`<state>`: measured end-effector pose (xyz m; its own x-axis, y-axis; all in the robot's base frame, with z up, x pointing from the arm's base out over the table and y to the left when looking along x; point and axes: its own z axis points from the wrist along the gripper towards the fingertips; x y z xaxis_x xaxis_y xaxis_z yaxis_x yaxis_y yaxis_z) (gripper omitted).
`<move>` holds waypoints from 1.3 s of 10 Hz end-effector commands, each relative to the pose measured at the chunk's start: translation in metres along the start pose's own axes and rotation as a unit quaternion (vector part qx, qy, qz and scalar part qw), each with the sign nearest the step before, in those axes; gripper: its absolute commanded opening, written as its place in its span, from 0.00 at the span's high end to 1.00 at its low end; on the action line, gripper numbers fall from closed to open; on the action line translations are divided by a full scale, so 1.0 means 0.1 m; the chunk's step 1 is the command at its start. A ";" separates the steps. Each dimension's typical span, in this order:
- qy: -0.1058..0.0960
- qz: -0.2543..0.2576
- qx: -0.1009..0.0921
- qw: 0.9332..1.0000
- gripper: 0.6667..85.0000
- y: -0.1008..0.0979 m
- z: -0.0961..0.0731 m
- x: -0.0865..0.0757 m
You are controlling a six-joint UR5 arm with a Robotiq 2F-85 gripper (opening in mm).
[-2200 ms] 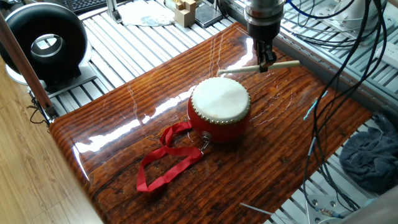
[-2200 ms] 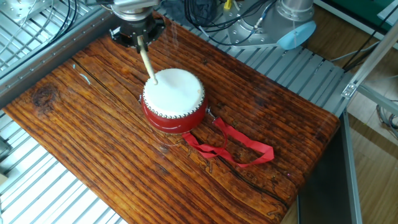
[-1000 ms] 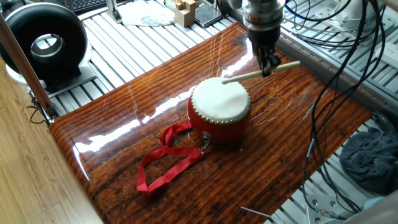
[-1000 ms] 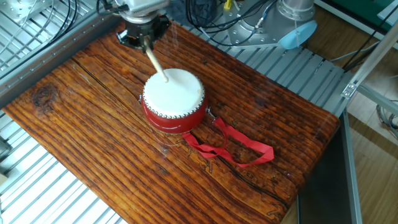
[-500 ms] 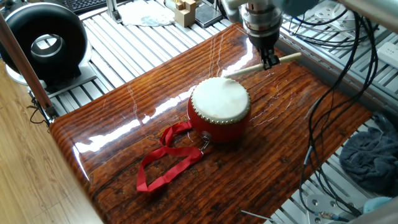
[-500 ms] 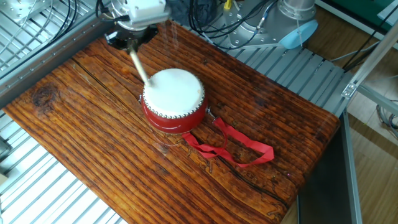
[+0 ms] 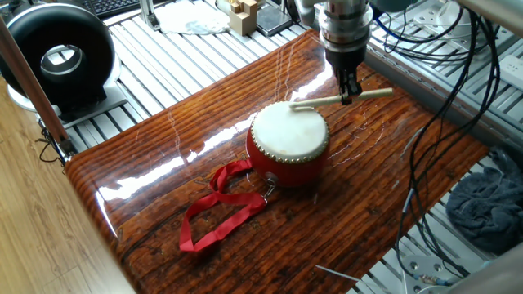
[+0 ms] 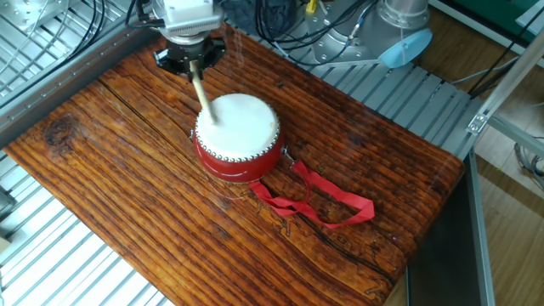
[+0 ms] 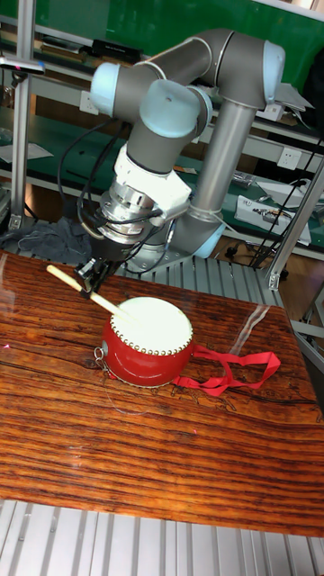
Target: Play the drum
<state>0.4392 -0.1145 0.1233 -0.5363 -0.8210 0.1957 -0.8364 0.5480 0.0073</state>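
Observation:
The drum stands upright near the middle of the glossy wooden board, red body, cream skin up. Its red ribbon strap trails across the wood. My gripper hangs just past the drum's far rim, shut on a pale wooden drumstick. The stick lies nearly level, and its tip reaches over the skin's edge, touching it or a hair above it.
A big black ring-shaped device sits off the board's far left corner, with wooden blocks behind. Black cables hang at the right above a grey cloth. The wooden board rests on slatted metal rails.
The stick's tip, lifted off the drum half a second ago, has swung back down to the skin's edge. The drum and its ribbon have stayed put.

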 end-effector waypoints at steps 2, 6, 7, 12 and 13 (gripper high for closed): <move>-0.027 0.002 -0.028 0.999 1.00 0.13 -0.02 -0.11; -0.045 -0.004 -0.035 0.998 1.00 0.13 -0.08 -0.15; -0.050 -0.005 -0.038 0.998 1.00 0.14 -0.09 -0.17; -0.096 -0.024 -0.045 0.994 1.00 0.18 -0.13 -0.39; -0.102 -0.028 -0.046 0.993 1.00 0.18 -0.14 -0.42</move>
<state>0.4422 -0.0790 0.1275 -0.5166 -0.8552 0.0416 -0.8498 0.5181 0.0969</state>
